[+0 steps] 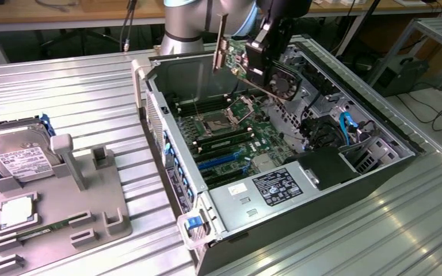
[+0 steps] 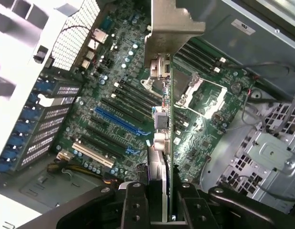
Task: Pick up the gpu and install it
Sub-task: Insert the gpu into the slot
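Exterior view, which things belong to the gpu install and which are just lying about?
In the job: gpu, gripper holding it, open computer case, motherboard.
Lying about: hard drive, memory stick, grey holder carrying them.

place: robotics lab or workshop | under gripper [image 1: 264,72]: open pc tower [image 1: 321,225] on ribbed aluminium table [image 1: 67,92] | off to its side: grey parts fixture [image 1: 90,221], hard drive [image 1: 18,158] | behind: wooden workbenches [image 1: 21,14]
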### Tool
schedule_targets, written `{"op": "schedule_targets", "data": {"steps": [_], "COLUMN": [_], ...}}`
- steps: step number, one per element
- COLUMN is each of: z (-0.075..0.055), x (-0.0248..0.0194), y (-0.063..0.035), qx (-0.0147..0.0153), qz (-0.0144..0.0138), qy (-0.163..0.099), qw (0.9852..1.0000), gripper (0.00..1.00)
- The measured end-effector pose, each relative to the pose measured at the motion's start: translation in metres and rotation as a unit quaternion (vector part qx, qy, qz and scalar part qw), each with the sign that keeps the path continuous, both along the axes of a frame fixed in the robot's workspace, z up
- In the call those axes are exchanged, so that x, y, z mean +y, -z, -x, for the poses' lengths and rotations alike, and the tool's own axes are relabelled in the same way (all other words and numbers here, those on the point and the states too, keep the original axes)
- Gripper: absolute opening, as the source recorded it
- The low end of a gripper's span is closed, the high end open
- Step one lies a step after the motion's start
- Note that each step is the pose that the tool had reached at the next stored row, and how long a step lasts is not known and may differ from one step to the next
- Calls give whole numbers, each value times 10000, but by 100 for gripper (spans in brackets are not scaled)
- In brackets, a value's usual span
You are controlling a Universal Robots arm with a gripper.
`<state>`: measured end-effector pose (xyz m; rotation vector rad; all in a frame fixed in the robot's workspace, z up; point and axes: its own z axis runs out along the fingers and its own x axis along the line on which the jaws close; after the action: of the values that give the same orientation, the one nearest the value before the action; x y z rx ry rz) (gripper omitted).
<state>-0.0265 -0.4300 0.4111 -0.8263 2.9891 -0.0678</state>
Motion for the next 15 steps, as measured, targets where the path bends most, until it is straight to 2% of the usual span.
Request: {"op": "schedule_targets", "data": {"steps": [3, 7, 11, 14, 15], "z": [0, 0, 0, 0, 0], "x": [0, 0, 0, 0, 0], "y": [0, 0, 0, 0, 0], "qx": [0, 0, 0, 0, 0], "qz": [0, 0, 0, 0, 0], "qy": [-245, -588, -935, -1204, -1332], "qw": [9997, 9983, 9956, 9927, 9911], "gripper": [28, 28, 28, 28, 28]}}
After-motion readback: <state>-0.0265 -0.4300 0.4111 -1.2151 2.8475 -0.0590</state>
